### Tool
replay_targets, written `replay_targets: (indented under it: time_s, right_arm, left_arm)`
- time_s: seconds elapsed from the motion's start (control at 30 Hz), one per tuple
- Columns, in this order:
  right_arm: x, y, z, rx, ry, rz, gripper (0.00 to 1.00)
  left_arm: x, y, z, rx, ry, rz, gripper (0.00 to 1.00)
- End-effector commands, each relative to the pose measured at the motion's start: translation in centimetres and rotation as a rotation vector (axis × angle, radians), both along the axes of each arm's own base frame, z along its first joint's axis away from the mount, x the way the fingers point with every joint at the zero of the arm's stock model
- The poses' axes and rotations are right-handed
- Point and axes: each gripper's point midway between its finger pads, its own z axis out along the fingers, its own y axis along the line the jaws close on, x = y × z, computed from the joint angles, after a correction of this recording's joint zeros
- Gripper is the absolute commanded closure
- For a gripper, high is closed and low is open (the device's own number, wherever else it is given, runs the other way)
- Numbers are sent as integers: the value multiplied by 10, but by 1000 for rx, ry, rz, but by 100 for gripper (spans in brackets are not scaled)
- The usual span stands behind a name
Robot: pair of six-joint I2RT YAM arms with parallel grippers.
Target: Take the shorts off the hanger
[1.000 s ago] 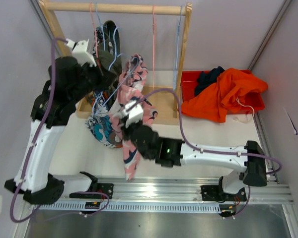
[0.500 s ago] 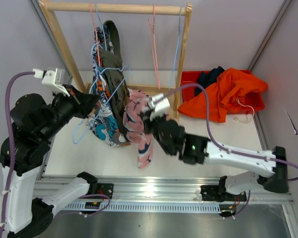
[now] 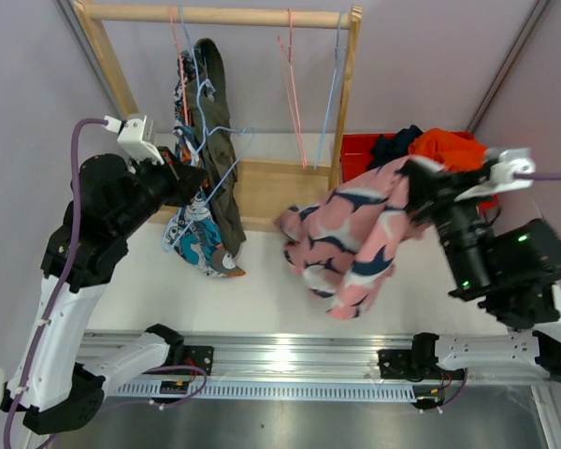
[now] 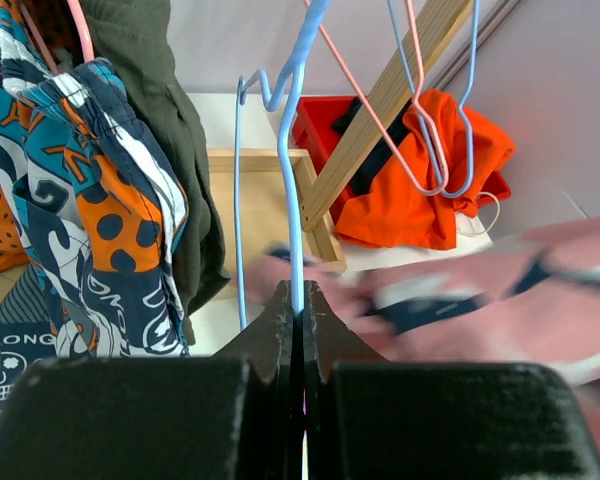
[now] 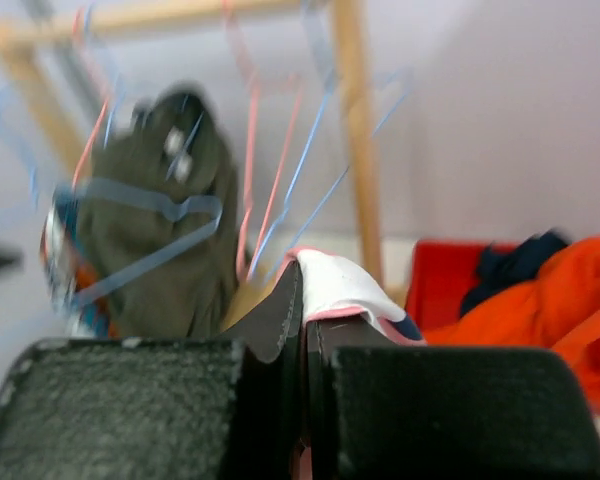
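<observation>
My right gripper [image 3: 417, 178] is shut on the pink shorts with dark pattern [image 3: 353, 238] and holds them in the air beside the red bin [image 3: 355, 150]; the pinched fabric [image 5: 352, 285] shows between its jaws [image 5: 305, 300]. My left gripper [image 3: 193, 180] is shut on the wire of an empty blue hanger [image 4: 298, 200]. The olive green shorts [image 3: 221, 140] and the cartoon print shorts [image 3: 196, 241] still hang on the rack. The bright orange shorts [image 3: 453, 150] and the navy shorts [image 3: 397, 145] lie in the bin.
The wooden rack [image 3: 215, 14] stands at the back, its right post [image 3: 348, 103] beside the bin. Empty pink [image 3: 293, 84] and blue [image 3: 333, 84] hangers dangle from its bar. Walls close in on both sides.
My right gripper has swung from the middle to the right with the pink shorts, pulling them clear of the blue hanger. My left gripper keeps hold of that hanger near the rack.
</observation>
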Motion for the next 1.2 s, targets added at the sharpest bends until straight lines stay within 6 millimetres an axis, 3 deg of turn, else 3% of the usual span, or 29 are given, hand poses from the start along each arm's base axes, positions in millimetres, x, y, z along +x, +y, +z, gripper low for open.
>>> replay_targets:
  time_s: [0.0,0.03,0.2,0.23,0.27,0.33,0.37,0.43,0.47,0.53,0.57,0.6,0.63,0.7,0.73,0.8,0.83,0.9,0.93,1.0,1.03,1.13,1.17]
  right_arm:
    - [11,-11,49,-63,-115,-35,100]
    - [17,-13,69,-68,-150,-46,100]
    - [46,-16,121,-131,-257,-130,100]
    - [44,-28,141,-109,-286,-143,100]
    - [64,-21,146,-127,-302,-149,100]
    - [79,-25,157,-138,-315,-158,100]
    - [92,-35,174,-115,-350,-181,100]
    - [108,-44,185,-114,-372,-203,100]
    - [125,-59,196,-125,-405,-237,100]
    - [143,-72,204,-84,-424,-241,100]
    - [162,-71,200,-95,-425,-222,100]
    - [176,-97,199,-77,-423,-268,100]
    - [183,-101,202,-69,-451,-249,100]
    - [218,-136,184,-27,-418,-283,100]
    - [228,-137,175,-20,-407,-248,100]
    - [246,-159,158,9,-383,-265,100]
    - [266,-159,129,18,-315,-254,100]
    - [278,-155,104,23,-281,-228,100]
    - [291,-152,75,40,-238,-213,100]
    - [301,-151,47,55,-193,-204,100]
    - [309,-149,22,57,-152,-190,100]
    - [319,-146,-14,80,-86,-175,100]
    - [325,-144,-41,93,-31,-169,100]
  left_arm:
    - [2,3,23,-30,-85,16,100]
    - [3,3,22,-24,-83,17,100]
    - [9,1,22,-1,-91,14,100]
    - [11,0,22,3,-94,13,100]
    - [13,-1,20,7,-89,11,100]
    - [20,-4,19,14,-88,10,100]
    - [22,-5,19,14,-91,12,100]
    - [28,-7,19,21,-92,11,100]
    - [30,-8,20,21,-98,11,100]
    - [36,-10,19,31,-94,9,100]
    - [37,-11,20,32,-96,9,100]
    - [39,-11,20,35,-97,9,100]
    - [41,-12,18,37,-93,8,100]
    - [44,-14,14,40,-90,8,100]
    - [44,-14,11,43,-84,8,100]
    - [46,-15,5,52,-75,7,100]
    - [46,-14,4,54,-74,6,100]
    - [48,-15,3,55,-75,6,100]
    - [51,-13,3,59,-75,26,100]
    - [55,-14,3,59,-70,32,100]
    - [56,-14,7,54,-76,31,100]
    - [61,-17,9,46,-71,33,100]
    - [61,-18,13,34,-79,33,100]
